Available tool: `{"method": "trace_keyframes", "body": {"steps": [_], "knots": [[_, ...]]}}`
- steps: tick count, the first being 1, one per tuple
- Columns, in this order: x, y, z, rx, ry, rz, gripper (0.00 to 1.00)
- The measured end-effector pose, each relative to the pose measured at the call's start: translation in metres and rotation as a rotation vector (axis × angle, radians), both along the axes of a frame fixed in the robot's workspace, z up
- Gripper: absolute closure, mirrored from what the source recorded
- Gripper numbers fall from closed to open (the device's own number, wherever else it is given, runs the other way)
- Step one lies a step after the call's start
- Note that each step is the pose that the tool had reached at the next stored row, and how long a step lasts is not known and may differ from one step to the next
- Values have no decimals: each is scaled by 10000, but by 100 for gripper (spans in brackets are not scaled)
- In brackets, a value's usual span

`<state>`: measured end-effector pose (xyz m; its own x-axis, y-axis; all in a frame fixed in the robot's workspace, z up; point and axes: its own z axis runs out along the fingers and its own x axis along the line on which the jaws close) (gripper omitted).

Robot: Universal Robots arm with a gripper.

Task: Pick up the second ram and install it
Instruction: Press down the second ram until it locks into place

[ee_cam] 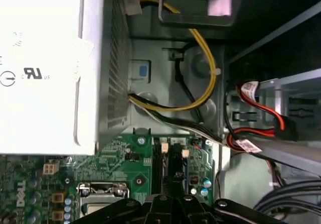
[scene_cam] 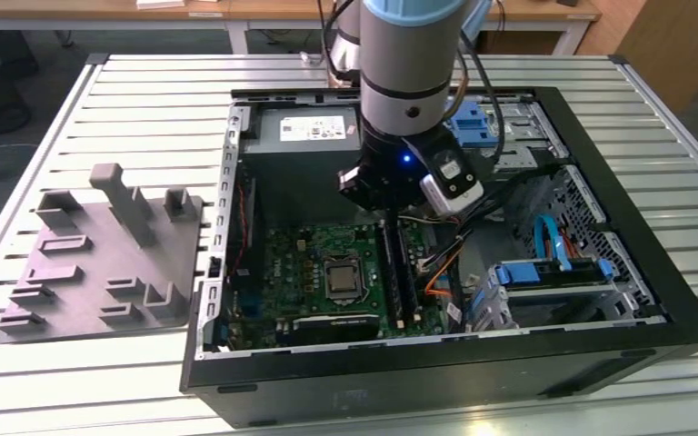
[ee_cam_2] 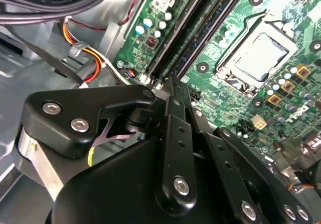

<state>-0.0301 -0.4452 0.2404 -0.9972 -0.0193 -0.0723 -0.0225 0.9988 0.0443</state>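
My gripper (scene_cam: 385,216) reaches down into the open computer case (scene_cam: 446,359), at the end of the memory slots nearest the power supply (scene_cam: 306,132). Its two fingers are shut together, with their tips (ee_cam_2: 169,83) resting on the end of a long narrow strip. That strip is the second ram (scene_cam: 393,277), standing on edge in a slot on the green motherboard (scene_cam: 294,272). In the second wrist view the ram (ee_cam_2: 200,30) runs away from the fingertips, beside another dark slot. The first wrist view has the gripper (ee_cam: 173,186) just above the slot ends (ee_cam: 175,158).
The processor socket (scene_cam: 344,277) (ee_cam_2: 258,58) lies beside the slots. Cable bundles (ee_cam_2: 83,58) (ee_cam: 200,83) run close to the gripper on the drive side. Blue drive brackets (scene_cam: 549,272) fill the exterior view's right. A grey fixture plate (scene_cam: 94,263) lies outside the case.
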Motion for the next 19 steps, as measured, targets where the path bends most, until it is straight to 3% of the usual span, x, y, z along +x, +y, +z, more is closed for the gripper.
{"method": "trace_keyframes", "body": {"steps": [13, 19], "knots": [[-32, 11, -232, -4, 4, 20, 90], [-32, 11, -238, 2, 0, 19, 90]]}}
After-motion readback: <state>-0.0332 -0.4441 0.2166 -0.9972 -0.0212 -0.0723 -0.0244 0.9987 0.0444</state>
